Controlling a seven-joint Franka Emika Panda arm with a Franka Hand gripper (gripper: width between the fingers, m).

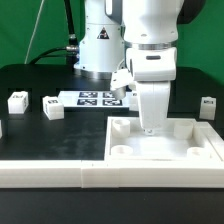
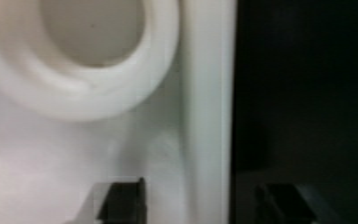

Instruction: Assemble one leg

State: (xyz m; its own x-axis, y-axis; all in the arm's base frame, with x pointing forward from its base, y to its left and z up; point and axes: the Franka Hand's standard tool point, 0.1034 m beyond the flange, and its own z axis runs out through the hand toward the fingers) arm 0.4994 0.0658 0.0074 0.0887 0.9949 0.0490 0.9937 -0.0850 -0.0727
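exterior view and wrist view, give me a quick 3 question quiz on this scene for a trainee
1. True or false: the gripper hangs over the marker board.
2. Multiple choice: what stands on the table at the exterior view's far right, beyond the panel? A) a leg B) a screwdriver C) a cup
3. Fill in: the round opening in the wrist view is a corner ___ of the panel.

Key
1. False: it hangs over the panel, to the exterior view's right of the board.
2. A
3. socket
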